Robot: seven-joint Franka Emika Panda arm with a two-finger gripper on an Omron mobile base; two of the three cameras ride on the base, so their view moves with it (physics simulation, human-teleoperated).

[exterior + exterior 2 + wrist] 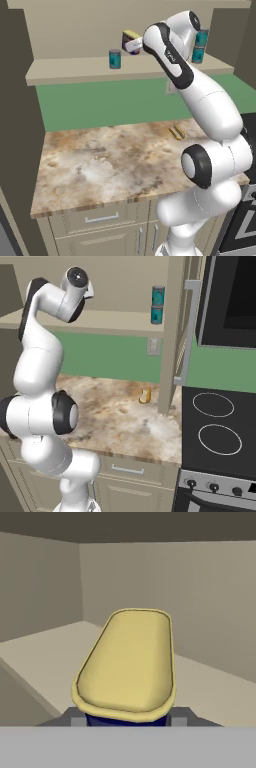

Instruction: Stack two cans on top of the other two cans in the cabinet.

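The cabinet point(75, 70) is an open beige shelf above the counter. My gripper point(132, 46) is shut on the navy can point(130, 38), holding it in the air above the ledge. Its yellow top point(127, 662) rises between the fingertips point(77, 719) in the hand view. A single teal can point(115, 58) stands on the ledge, lower and to the left of the held can. At the shelf's right end, one teal can sits stacked on another point(158, 303), and my arm partly hides that stack point(201, 46) in the left base view.
Below the shelf lie a green wall and a marbled counter point(100, 165), with a small yellow object point(176, 132) near its back right. A black stove point(215, 426) stands at the right under a dark microwave point(230, 296). The cabinet's open door hangs between them and the shelf.
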